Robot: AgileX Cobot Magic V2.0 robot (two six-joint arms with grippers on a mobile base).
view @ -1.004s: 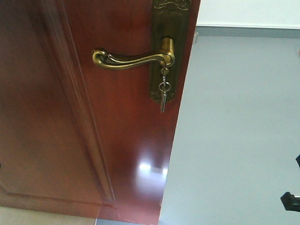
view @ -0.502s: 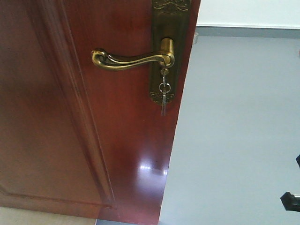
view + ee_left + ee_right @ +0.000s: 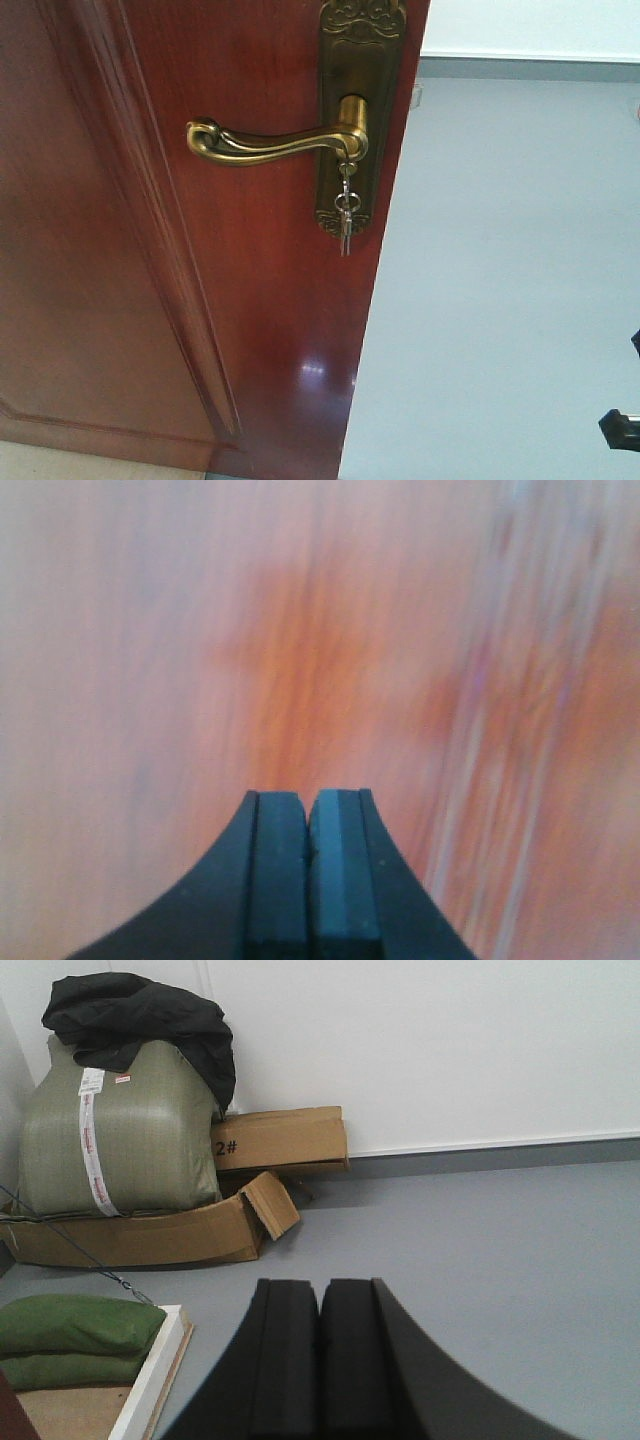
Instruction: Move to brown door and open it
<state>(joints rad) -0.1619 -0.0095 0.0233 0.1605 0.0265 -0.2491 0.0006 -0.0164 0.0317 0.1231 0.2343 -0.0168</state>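
The left tool (image 3: 308,820) is pressing its two pads flat together, gripping nothing, and a blurred reddish-brown surface is filling the whole view just ahead of it. The right tool (image 3: 320,1305) is likewise sitting with pads closed and nothing between them; ahead of it grey floor (image 3: 500,1240) is stretching to a white wall, with a cardboard box (image 3: 150,1235) and a green sack (image 3: 120,1130) lying ahead to its left. In the front view the brown door (image 3: 240,300) is filling the left side, its brass handle (image 3: 270,143) lying level and keys (image 3: 345,215) hanging beneath.
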